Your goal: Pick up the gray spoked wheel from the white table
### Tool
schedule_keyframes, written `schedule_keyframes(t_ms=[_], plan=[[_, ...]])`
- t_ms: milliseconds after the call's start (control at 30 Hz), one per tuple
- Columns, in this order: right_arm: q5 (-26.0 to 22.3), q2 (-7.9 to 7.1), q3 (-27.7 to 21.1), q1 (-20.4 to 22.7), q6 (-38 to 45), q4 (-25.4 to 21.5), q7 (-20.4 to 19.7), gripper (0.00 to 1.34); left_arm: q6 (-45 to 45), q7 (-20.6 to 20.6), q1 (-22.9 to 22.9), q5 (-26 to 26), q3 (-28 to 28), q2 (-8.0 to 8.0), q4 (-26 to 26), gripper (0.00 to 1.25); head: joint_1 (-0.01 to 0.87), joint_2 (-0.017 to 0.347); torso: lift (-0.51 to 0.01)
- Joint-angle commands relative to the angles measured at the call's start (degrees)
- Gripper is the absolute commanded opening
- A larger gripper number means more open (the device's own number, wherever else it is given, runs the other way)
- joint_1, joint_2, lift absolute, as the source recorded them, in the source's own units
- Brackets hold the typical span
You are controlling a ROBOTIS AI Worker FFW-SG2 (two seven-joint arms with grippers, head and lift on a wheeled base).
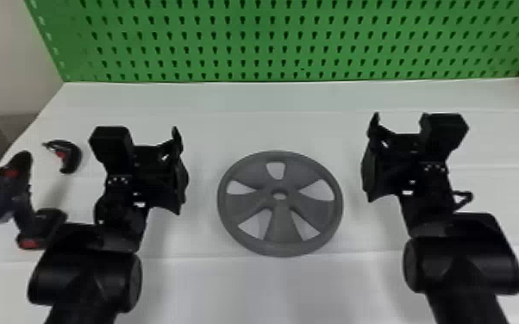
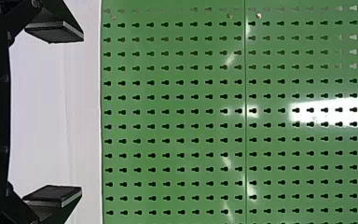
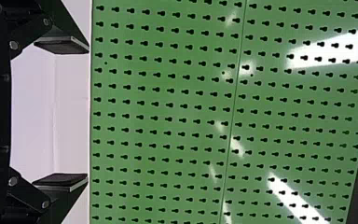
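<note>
- A white counter (image 1: 280, 288) stretches across the frame, a low stage where any downward misjudgment could drive fingertips into its surface.
- A green pegboard (image 1: 291, 42) rises across the top of the frame, likely well clear of a straight lift.
- Two black arms flank the scene, the left arm (image 1: 84, 275) at lower left and the right arm (image 1: 457, 267) at lower right; mistimed closing from opposite sides could shove or spin the load.
- The gray spoked wheel (image 1: 280, 228) lies flat on the counter at the center of the frame, untouched. Its low rim may offer little bite, so a shallow grip could slip; a one-sided lift would probably tip it.
- The left pincer (image 2: 81, 113), left of center in the head view, stands wide and empty. A finger lowered off line could snag in a gap between spokes.
- The right pincer (image 3: 86, 113), right of center there, is likewise spread and empty, with the same risk.
- A cordless drill (image 1: 4, 189) lies at far left, close beside the left arm; an outward swing could knock it.
- A curved black-and-red piece (image 1: 72, 159) sits above it, upper left.
</note>
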Motion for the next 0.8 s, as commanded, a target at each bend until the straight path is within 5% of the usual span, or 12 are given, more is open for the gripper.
schedule_keyframes(t_ms=[0, 767], plan=[[-0.20, 0.01, -0.04, 0.00, -0.06, 0.00, 0.00, 1.03, 0.00, 0.00, -0.01, 0.09, -0.07, 0.00, 0.00, 1.12, 0.767, 0.035, -0.107], [-1.87, -1.04, 1.19, -0.18, 0.03, 0.18, 0.00, 1.03, 0.00, 0.00, -0.18, 0.35, -0.07, 0.00, 0.00, 1.12, 0.767, 0.035, -0.107]])
